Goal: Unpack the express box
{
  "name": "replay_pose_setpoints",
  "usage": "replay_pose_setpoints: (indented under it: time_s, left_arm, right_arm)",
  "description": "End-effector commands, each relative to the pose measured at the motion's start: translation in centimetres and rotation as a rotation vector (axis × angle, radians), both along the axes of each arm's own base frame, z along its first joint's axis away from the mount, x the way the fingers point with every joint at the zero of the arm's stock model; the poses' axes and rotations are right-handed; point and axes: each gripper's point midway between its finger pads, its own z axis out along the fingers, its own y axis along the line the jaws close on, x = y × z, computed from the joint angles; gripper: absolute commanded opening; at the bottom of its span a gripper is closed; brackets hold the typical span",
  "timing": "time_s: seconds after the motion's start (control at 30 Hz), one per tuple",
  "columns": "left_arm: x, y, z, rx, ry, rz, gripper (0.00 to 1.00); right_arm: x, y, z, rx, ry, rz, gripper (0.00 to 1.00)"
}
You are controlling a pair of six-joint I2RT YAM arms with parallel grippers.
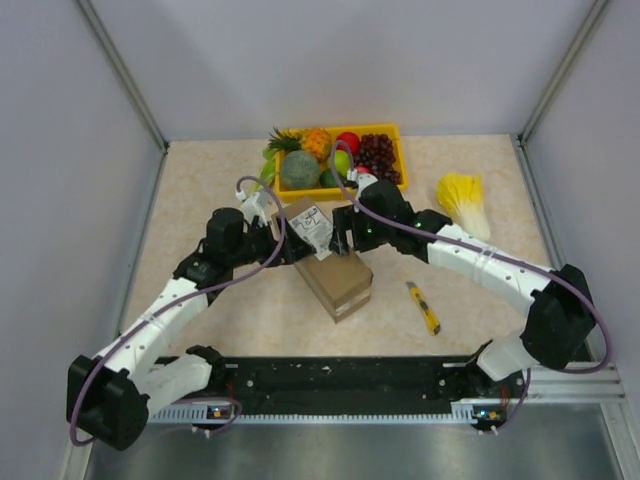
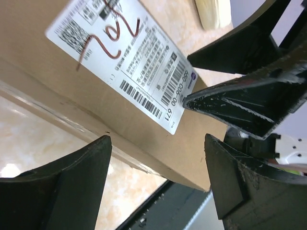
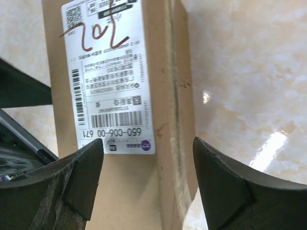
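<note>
The express box [image 1: 335, 272], brown cardboard with a white label [image 1: 313, 226], lies at an angle in the middle of the table. My left gripper [image 1: 287, 246] comes at its labelled end from the left, my right gripper [image 1: 345, 240] from the right. In the left wrist view the left gripper [image 2: 158, 153] is open, with the box [image 2: 57, 72] beyond its fingertips and the right gripper's fingers [image 2: 249, 96] close by. In the right wrist view the right gripper [image 3: 147, 158] is open over the box [image 3: 158, 191], touching neither side.
A yellow tray [image 1: 398, 131] of fruit stands at the back, just behind the box. A yellow utility knife [image 1: 424, 307] lies right of the box. A yellow-white leafy vegetable [image 1: 462, 195] rests at the right. Grey walls close in both sides.
</note>
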Motion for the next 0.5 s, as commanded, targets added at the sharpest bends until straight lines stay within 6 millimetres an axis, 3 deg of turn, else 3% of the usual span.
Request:
replay_pose_setpoints:
  time_s: [0.0,0.07,0.2,0.37,0.47]
  left_arm:
    - [1.9,2.7,4.3,0.055,-0.199,0.166,0.82]
    - [2.8,5.0,4.5,0.105,-0.208,0.310,0.82]
    - [2.5,9.4,5.1,0.170,-0.227,0.528,0.86]
    - [2.1,11.7,5.0,0.232,-0.234,0.599,0.88]
    - [1.8,11.6,4.9,0.233,-0.217,0.578,0.88]
  right_arm:
    - [2.1,-0.9,4.8,0.047,-0.107,-0.067,0.74]
    - [2.1,-0.2,5.7,0.072,-0.106,-0.026,0.73]
    - [1.9,1.5,5.4,0.078,-0.064,0.048,0.71]
    - [2.3,2.4,3.8,0.051,-0.005,0.065,0.70]
    - [2.6,2.3,3.5,0.031,-0.011,0.052,0.70]
